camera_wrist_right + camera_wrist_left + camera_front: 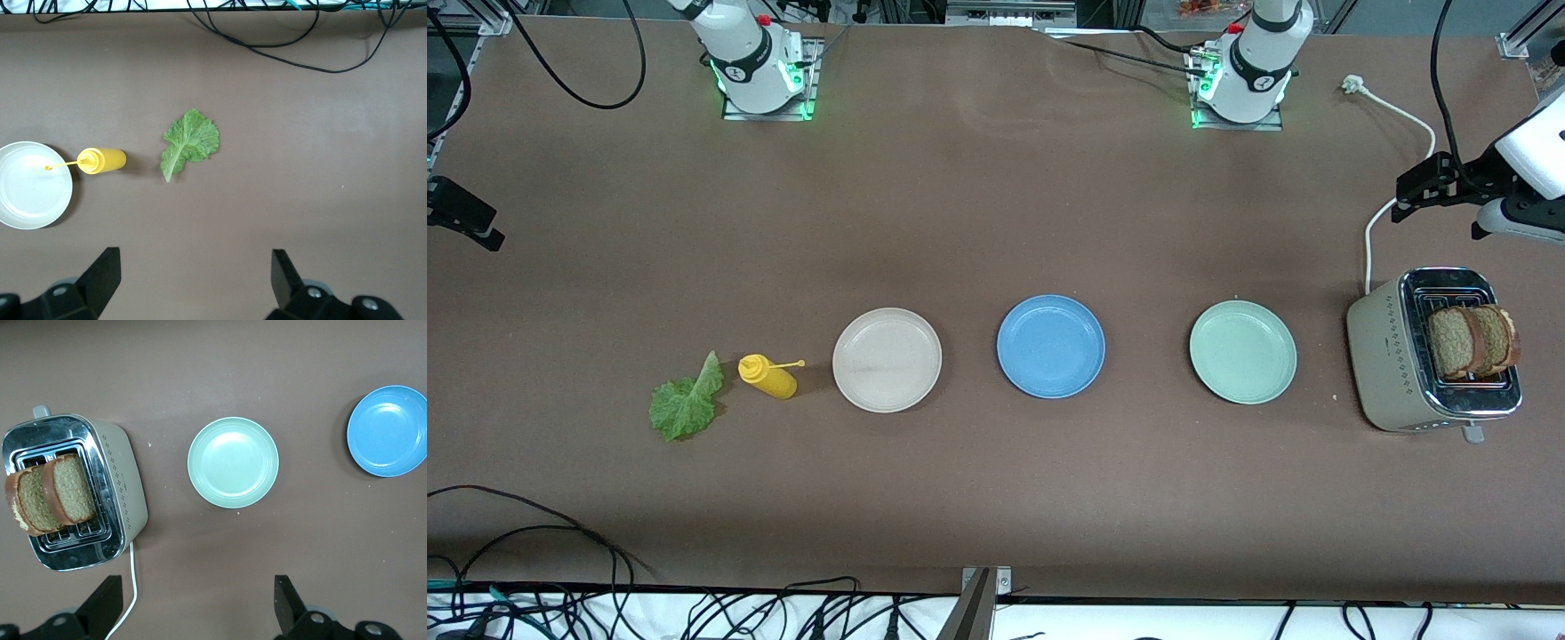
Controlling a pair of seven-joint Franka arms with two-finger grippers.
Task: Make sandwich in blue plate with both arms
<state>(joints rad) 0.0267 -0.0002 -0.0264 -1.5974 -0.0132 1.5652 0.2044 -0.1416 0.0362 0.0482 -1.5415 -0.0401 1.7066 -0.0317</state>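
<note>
A: What risk is seen from here?

B: The 2 bread slices (1472, 341) are stood upright in the slots of the toaster (1392, 356) at the left arm's end of the worktop (996, 222), packed close together; if 1 is gripped, the other could be dragged up with it, or the crust could be crushed by a hard pinch; the toaster could also be shifted if a slice sticks. The lettuce leaf (687, 404) is laid flat on the worktop at the right arm's end, just beside the yellow squeeze bottle (768, 376); a thin leaf is judged hard to pinch, so it could be torn or missed, and the bottle could be knocked.

A: Where is the target?

B: The blue plate (1050, 346) is set empty in the middle of a row of 3, between the cream-white plate (887, 359) and the mint-green plate (1242, 351); a wrong plate could be chosen.

A: And the arms?

B: The left gripper (197, 603) is held high over the worktop beside the toaster, jaws spread wide, nothing held; the right gripper (193, 280) is held high over the worktop near the leaf, equally wide and empty; neither has descended toward its item yet.
</note>
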